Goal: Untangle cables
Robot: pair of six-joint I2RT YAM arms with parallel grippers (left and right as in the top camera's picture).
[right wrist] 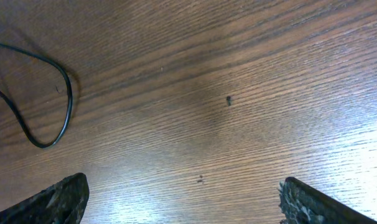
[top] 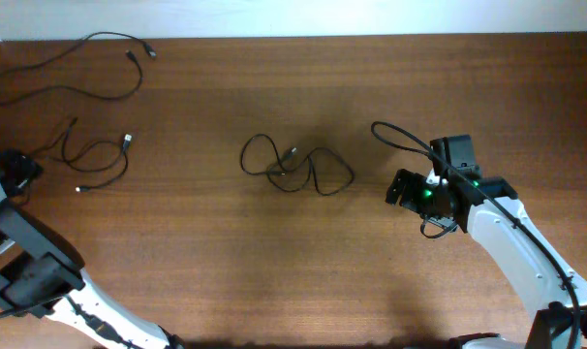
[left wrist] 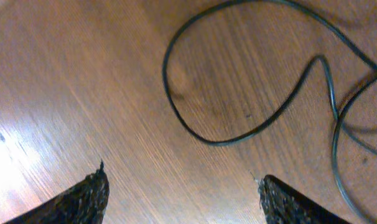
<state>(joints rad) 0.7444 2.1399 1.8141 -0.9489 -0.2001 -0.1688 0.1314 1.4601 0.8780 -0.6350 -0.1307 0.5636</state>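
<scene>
Three thin black cables lie apart on the wooden table. One long cable (top: 71, 68) curves along the far left edge. A second cable (top: 100, 160) loops below it, and my left gripper (top: 22, 170) stands open just left of it. In the left wrist view that cable (left wrist: 238, 134) lies beyond my open left gripper (left wrist: 182, 183), with nothing between the fingers. A third cable (top: 293, 167) is coiled at mid-table. My right gripper (top: 400, 189) stands open to its right, and only a loop of cable (right wrist: 58, 118) shows far left of the open right gripper (right wrist: 183, 190).
The right arm's own thicker black cable (top: 400, 141) arcs out above its wrist. The table's far edge (top: 371, 37) runs along the top against a white wall. Bare wood lies between the middle cable and the left pair.
</scene>
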